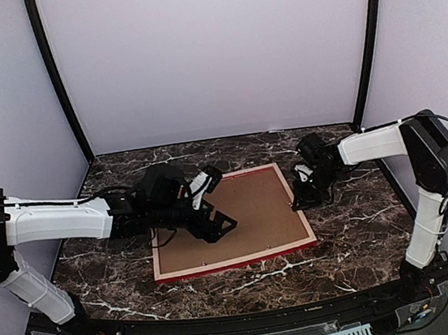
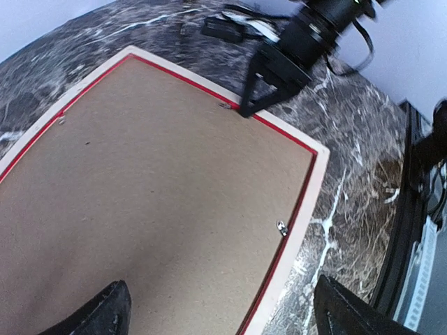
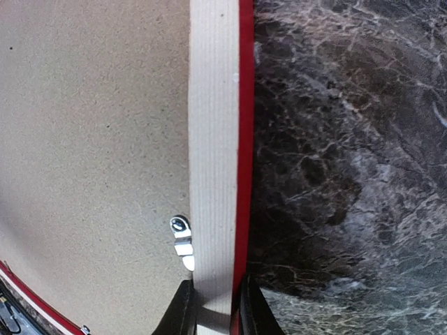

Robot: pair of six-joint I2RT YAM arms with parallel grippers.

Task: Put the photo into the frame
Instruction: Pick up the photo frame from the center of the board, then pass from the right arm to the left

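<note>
status: frame closed up, securing pending

the frame [image 1: 235, 258] lies face down on the table [image 1: 362, 224], brown backing board [image 1: 254, 213] seated inside it. the photo is not visible, presumably under the board. right end effector [image 3: 216, 310] pinches the right rail beside a metal tab [image 3: 181, 234]. left end effector [image 2: 223, 314] hovers fully spread, empty. fastening tabs likely remains.

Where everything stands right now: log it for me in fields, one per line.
frame: face down on the table, pale back up
backing board: lying inside the frame, brown side up
photo: not in sight
left gripper: open, over the board's left side
right gripper: closed on the frame's right rail
metal tab: on the board, right beside that rail
</note>
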